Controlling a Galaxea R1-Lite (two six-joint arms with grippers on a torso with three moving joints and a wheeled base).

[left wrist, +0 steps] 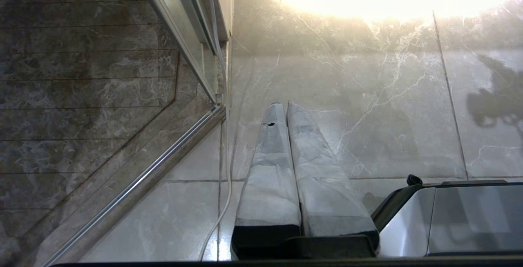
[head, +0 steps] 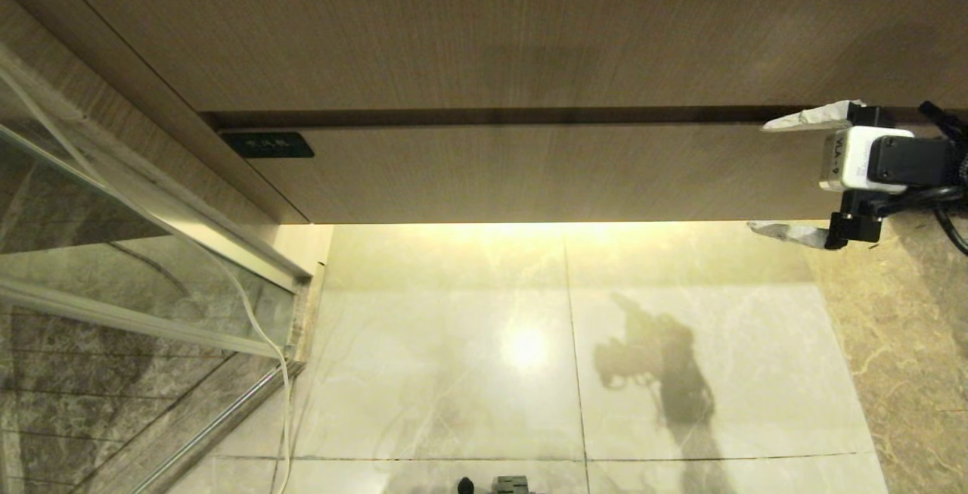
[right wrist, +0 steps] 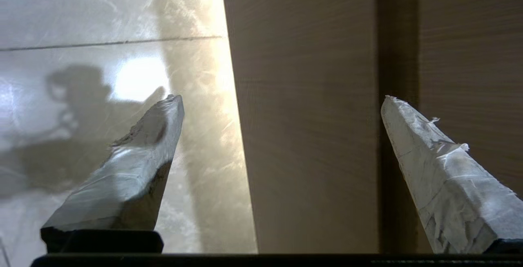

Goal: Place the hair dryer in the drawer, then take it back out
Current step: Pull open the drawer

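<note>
The drawer (head: 529,172) shows only its flat pale wood-grain front, under a dark gap below the counter; nothing of its inside is visible. The hair dryer is out of view. My right gripper (head: 767,176) comes in slanting steeply down from the right at the drawer's right end. It is open wide, one fingertip at the gap above the front and the other below its bottom edge. In the right wrist view the drawer front (right wrist: 306,136) stands between the spread fingers of the right gripper (right wrist: 282,99), which holds nothing. My left gripper (left wrist: 286,104) hangs shut and empty over the floor.
A wood-grain counter (head: 484,25) overhangs the drawer. A glass shower door (head: 113,252) with a metal frame stands at the left, and a white cord (head: 265,335) runs down beside it. Glossy marble floor (head: 454,373) lies below. A small dark label (head: 268,144) sits at the drawer's left end.
</note>
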